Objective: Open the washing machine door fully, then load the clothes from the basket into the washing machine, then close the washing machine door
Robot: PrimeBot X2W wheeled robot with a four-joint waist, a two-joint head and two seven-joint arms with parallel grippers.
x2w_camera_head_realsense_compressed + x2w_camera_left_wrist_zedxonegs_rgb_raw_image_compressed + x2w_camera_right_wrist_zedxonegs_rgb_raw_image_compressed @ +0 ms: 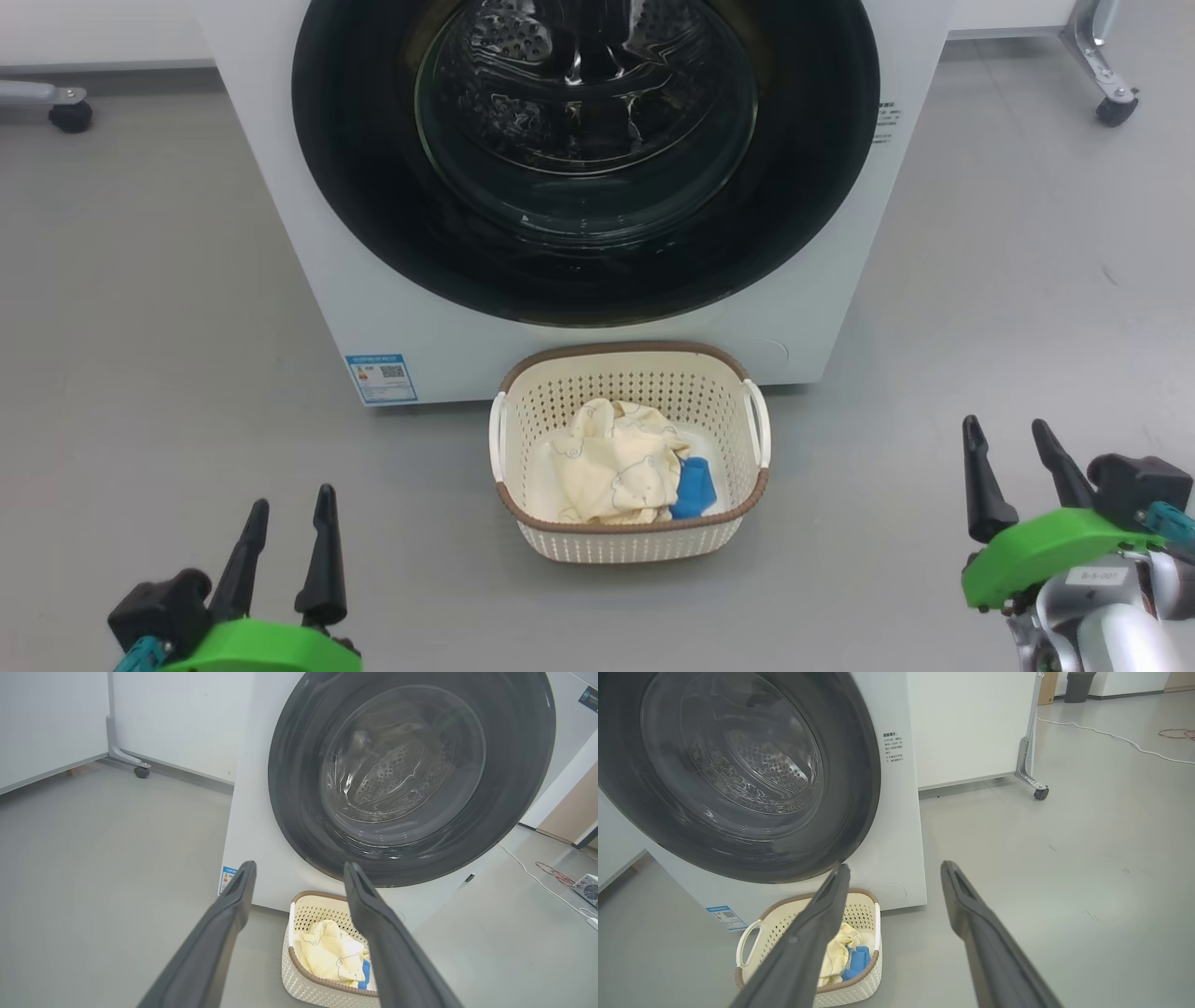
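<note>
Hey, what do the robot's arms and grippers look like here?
Both the left gripper and right gripper have two long, tapered black fingers on a bright green mount, with a black block and teal part alongside. The right forearm is silvery metal with a small white label.

Looks down from the head, close in front of the basket (625, 348), washing machine door (355, 187) just behind it. Faces the basket low from its left, left wrist; from its right, right wrist. Shares basket and door throughout.
</note>
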